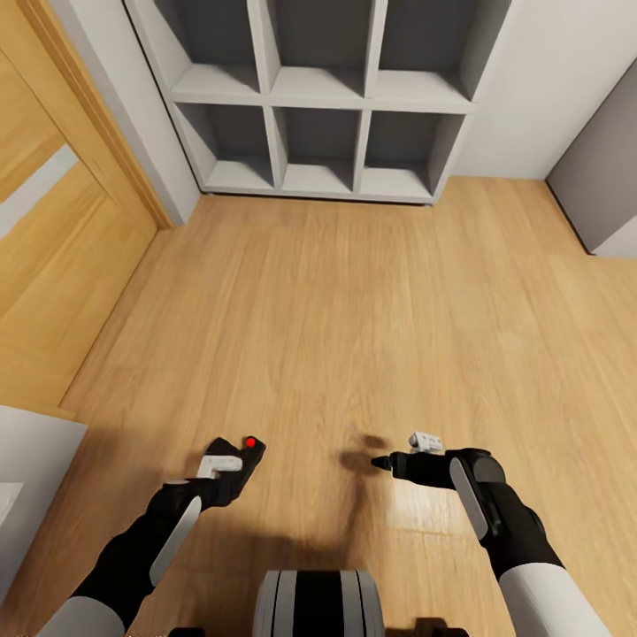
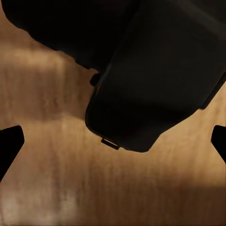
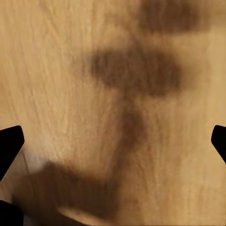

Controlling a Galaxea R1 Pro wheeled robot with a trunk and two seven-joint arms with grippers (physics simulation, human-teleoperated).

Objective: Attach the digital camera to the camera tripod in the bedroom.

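The digital camera (image 1: 237, 469), small and matte black with a red round button on top, hangs low over the light wood plank floor (image 1: 336, 310) in my left gripper (image 1: 241, 462), which is wide open. Up close in the left wrist view the camera's dark body (image 2: 155, 80) looms over the floor. My right gripper (image 1: 382, 462) hovers above the floor to the right of the camera, open with nothing between its fingers; its fingertips (image 3: 10, 141) stand far apart over bare planks and shadows. The camera tripod is out of view.
A grey cube shelf (image 1: 318, 106) stands against the pale wall ahead. A wood-framed panel (image 1: 62, 265) runs along the left and a grey cabinet side (image 1: 602, 168) stands at the right. A white surface (image 1: 26, 478) lies at the lower left.
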